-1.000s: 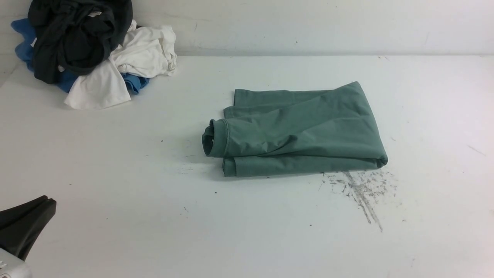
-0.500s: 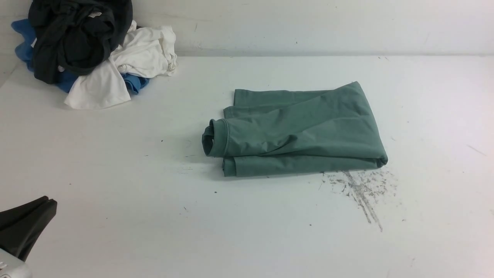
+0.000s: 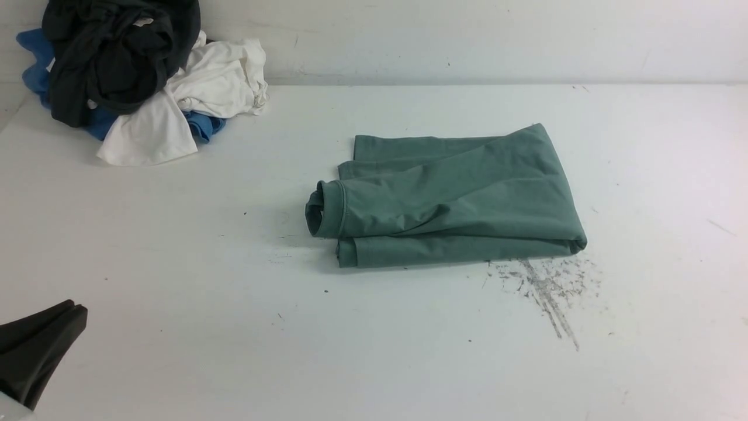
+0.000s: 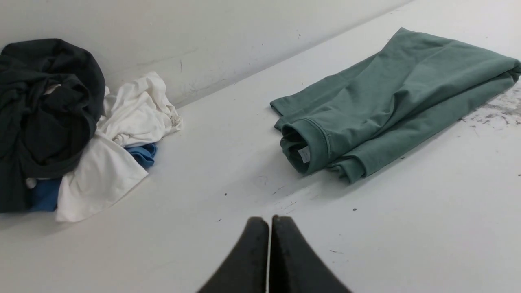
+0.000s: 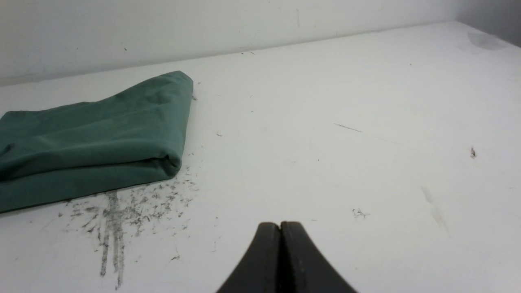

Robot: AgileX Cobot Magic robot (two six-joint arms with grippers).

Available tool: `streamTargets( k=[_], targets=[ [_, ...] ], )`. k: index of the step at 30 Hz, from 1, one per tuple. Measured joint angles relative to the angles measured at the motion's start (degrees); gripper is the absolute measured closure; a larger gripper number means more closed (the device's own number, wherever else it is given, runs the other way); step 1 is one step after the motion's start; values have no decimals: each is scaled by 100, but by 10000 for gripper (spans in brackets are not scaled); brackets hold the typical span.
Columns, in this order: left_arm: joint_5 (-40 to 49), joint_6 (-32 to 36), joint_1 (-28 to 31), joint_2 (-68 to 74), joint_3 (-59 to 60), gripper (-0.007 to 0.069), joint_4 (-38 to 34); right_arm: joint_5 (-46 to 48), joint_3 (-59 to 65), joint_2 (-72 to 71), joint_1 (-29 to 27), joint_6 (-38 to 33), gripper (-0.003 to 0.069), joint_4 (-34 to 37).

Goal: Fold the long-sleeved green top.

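Observation:
The green long-sleeved top (image 3: 456, 199) lies folded into a compact rectangle at the middle of the white table (image 3: 175, 245), its crew neck facing left. The left wrist view shows the top (image 4: 390, 97) with a white neck label inside the collar. My left gripper (image 3: 73, 307) hovers at the near left corner, shut and empty, far from the top. In its own view the left gripper (image 4: 269, 219) has its jaws pressed together. The right gripper (image 5: 280, 224) is shut on nothing too, over bare table to the right of the top (image 5: 93, 134). It is out of the front view.
A heap of black, white and blue garments (image 3: 134, 76) lies at the far left corner against the back wall (image 3: 467, 41). Grey scuff marks (image 3: 543, 286) streak the table just in front of the top's right end.
The left gripper has slipped slightly lower toward the near left corner of the front view. The top has not moved.

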Motion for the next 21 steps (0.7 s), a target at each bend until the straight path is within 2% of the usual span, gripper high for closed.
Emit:
streamTargets(
  k=[4, 9, 14, 21],
  targets=[
    [-3, 0, 109, -543, 233, 631, 8, 0, 0, 0, 0, 0, 673, 0],
    [-13, -6, 841, -1674, 875, 631, 174, 11, 0, 0, 0, 0, 673, 3],
    [-75, -42, 1365, -1728, 1598, 631, 179, 18, 0, 0, 0, 0, 673, 3],
    [426, -680, 1828, -1728, 1852, 631, 52, 22, 0, 0, 0, 0, 673, 3]
  ],
)
